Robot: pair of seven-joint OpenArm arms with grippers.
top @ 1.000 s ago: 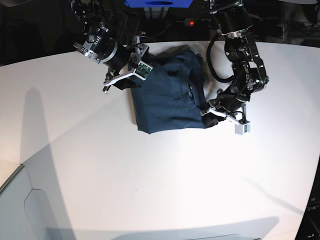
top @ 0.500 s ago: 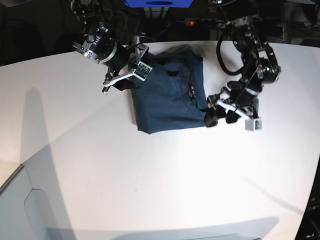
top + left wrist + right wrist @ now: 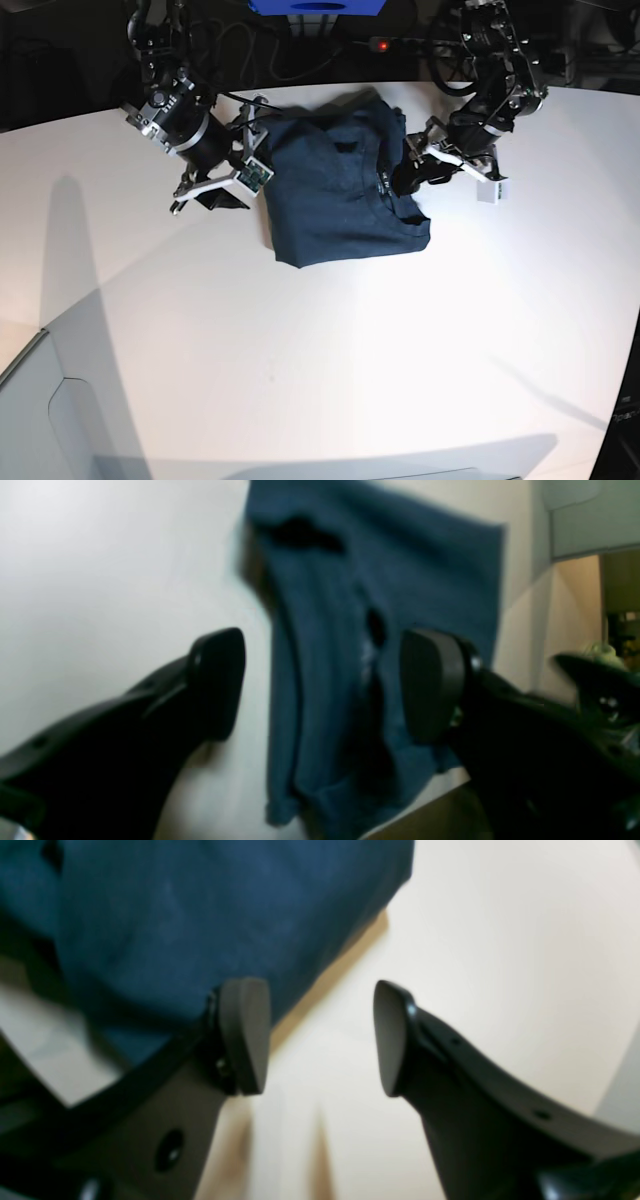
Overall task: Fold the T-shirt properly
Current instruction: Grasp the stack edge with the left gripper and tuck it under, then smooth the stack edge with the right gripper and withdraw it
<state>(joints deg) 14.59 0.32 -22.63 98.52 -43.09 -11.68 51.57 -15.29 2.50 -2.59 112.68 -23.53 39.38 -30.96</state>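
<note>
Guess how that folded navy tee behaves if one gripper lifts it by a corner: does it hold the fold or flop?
Probably flops: the T-shirt is soft cloth, its edges lying rumpled on the table, so layers would likely droop apart. Likely light for its size, being thin fabric. A push would probably bunch it rather than slide it whole, since the left wrist view shows loose folds.

Two black arms with silver joint rings, looped black cables and curved black fingers (image 3: pixel 245 1035) were shown.
</note>
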